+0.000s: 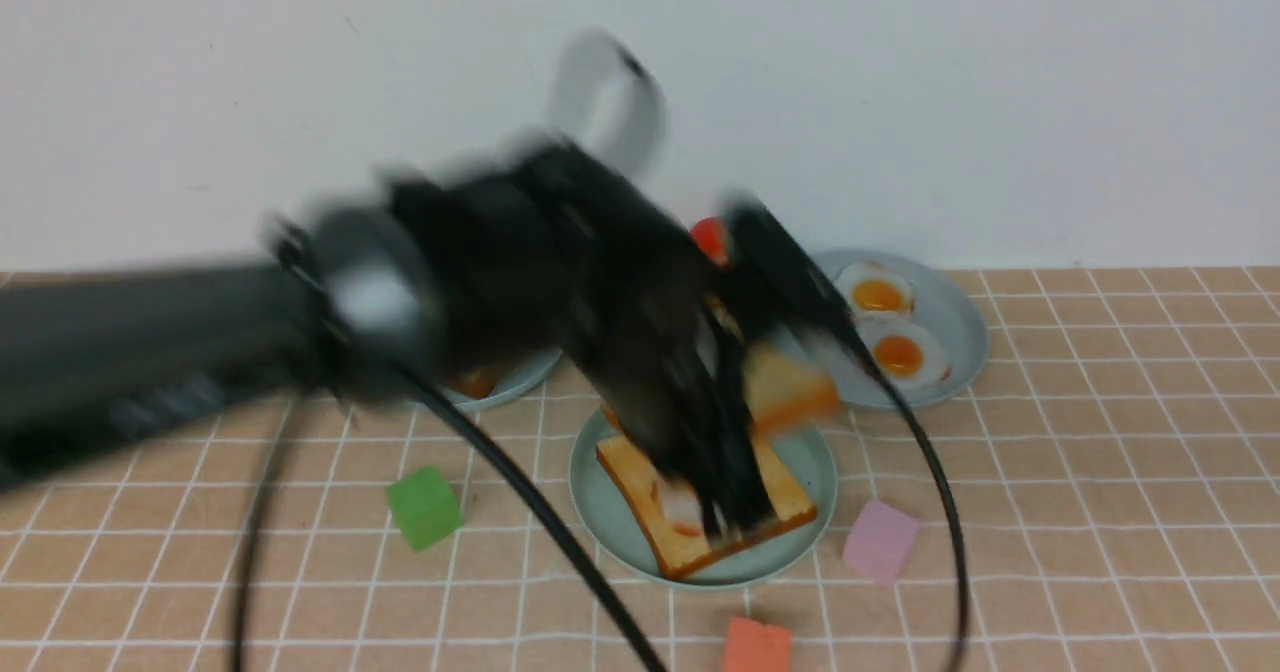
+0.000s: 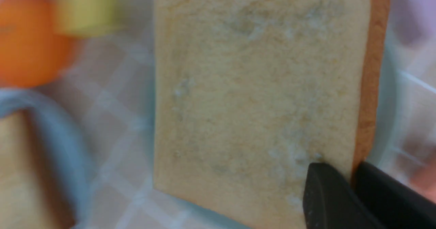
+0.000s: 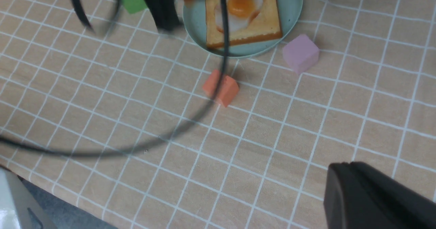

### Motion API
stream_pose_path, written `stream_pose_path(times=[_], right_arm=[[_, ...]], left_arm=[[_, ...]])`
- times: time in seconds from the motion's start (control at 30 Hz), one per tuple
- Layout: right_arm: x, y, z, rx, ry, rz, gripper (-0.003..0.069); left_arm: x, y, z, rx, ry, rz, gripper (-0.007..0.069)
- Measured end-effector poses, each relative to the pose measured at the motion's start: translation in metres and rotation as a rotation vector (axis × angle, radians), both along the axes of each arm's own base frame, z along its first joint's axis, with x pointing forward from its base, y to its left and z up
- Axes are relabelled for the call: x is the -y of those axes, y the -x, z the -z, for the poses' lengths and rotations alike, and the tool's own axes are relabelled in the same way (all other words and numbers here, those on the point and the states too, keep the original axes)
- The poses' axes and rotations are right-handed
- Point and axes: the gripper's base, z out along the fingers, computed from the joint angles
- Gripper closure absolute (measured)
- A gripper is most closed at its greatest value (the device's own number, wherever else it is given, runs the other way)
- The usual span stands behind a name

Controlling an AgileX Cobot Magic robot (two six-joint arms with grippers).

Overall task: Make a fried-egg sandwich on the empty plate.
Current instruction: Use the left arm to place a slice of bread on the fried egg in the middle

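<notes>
Assembly status: two of three layers were in place. The round mint-green plate [image 1: 590,472] at the middle of the checked cloth carried one square golden-brown toast slice [image 1: 700,542]. The white, orange-yolked toy fried egg [image 3: 240,4] lay on top of that slice. The closing layer was not yet set down.

My left gripper [image 2: 344,174] was clamped on a second square toast slice [image 2: 255,96], with one black finger on each face, near a corner by the crust. In the front view this slice hung tilted above the far side of the plate. The blur hid whether it touched the egg.

Remaining, in my judgement: lower the slice squarely over the egg, then release.

My right gripper [image 3: 340,178] was closed over bare cloth, well apart from the plate, and held nothing that showed.
</notes>
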Motion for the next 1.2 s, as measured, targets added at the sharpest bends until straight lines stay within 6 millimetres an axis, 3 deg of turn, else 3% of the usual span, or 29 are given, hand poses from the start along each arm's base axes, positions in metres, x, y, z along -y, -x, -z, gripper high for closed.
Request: stream_pose_path(times=[0.07, 0.2, 0.73, 0.83, 1.07, 1.2], right_arm=[[0.002, 0.007, -0.002, 0.021, -0.005, -0.002, 0.0635], [0.005, 0.015, -0.004, 0.051, -0.015, -0.002, 0.0629], [0.006, 0.022, -0.005, 0.06, -0.026, -0.009, 0.0616], [0.006, 0.022, -0.005, 0.06, -0.026, -0.01, 0.0617], [0.006, 0.022, -0.005, 0.059, -0.026, -0.01, 0.0615], [0.006, 0.022, -0.005, 0.059, -0.026, -0.01, 0.061]], left_arm=[[0.013, 0.007, 0.02, 0.01, -0.065, 0.028, 0.0561], [0.018, 0.004, 0.034, 0.06, -0.122, 0.016, 0.0561], [0.018, 0.007, 0.038, 0.017, -0.119, 0.005, 0.0552], [0.018, 0.008, 0.038, 0.008, -0.119, 0.015, 0.0529], [0.019, 0.009, 0.039, 0.002, -0.117, 0.021, 0.0373], [0.019, 0.009, 0.038, 0.002, -0.116, 0.021, 0.032]])
